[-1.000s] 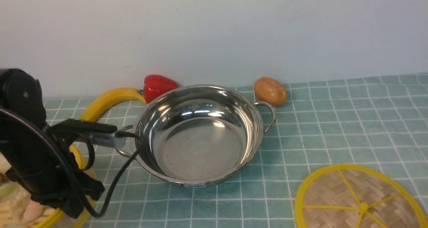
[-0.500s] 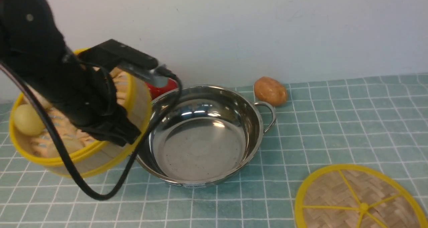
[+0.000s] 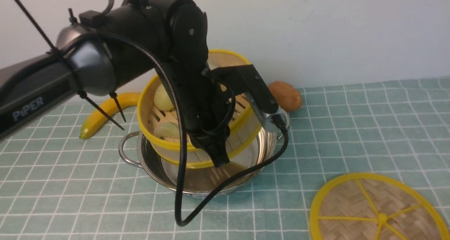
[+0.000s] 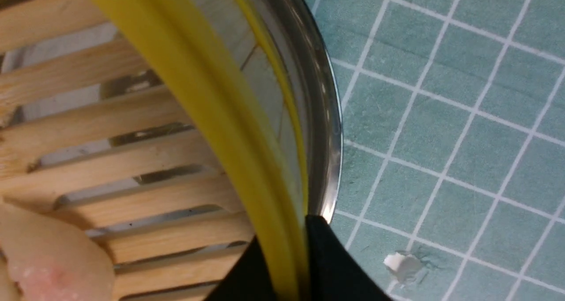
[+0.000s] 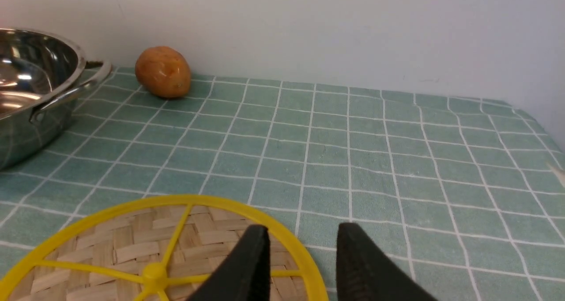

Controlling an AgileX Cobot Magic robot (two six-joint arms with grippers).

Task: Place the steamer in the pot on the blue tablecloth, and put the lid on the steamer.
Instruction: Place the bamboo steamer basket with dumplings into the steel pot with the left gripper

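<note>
Left end effector (image 3: 219, 159) pinches the round yellow-rimmed bamboo steamer (image 3: 239, 134), tilted with its mouth toward the robot over the shiny steel pot (image 3: 154, 175). Right end effector (image 5: 302, 248), spread, hangs by the flat woven bamboo lid (image 5: 132, 243).

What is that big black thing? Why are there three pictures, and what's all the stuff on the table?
The black thing is a robot arm. The robot has two, each ending in a pinching tool with a small camera beside it. The wide picture looks forward from between the arms; the other two come from those wrist cameras. The left tool pinches the yellow rim of the steamer, a bamboo basket with buns inside, and holds it tilted over the shiny pot. The right tool is open and empty, above the edge of the flat woven lid. The pot and lid sit on the blue tablecloth, with a banana and a potato.
</note>
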